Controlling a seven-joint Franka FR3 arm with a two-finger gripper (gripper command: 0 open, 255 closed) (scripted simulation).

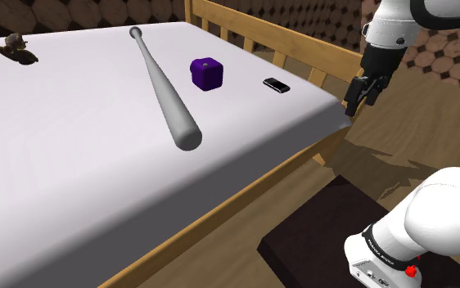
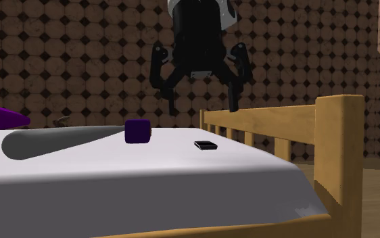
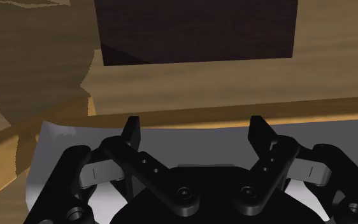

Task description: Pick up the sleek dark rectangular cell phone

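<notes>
— None of the pick-up looks done to me. Where is the cell phone?
— Lying flat on the white bed, near the corner by the wooden rail, just past the purple cube from the grey bat. Nothing touches it.
— And the tool?
— Released, fingers wide apart with nothing between them. It hangs in the air by the bed's corner, above the bed and apart from the phone.
— So what's left?
— By my judgement, everything: bring it over the phone, descend, close across the narrow sides, lift.
— Any brand or writing?
— None I can read on the phone. A dark band low on the arm carries marks too small to make out.
</notes>
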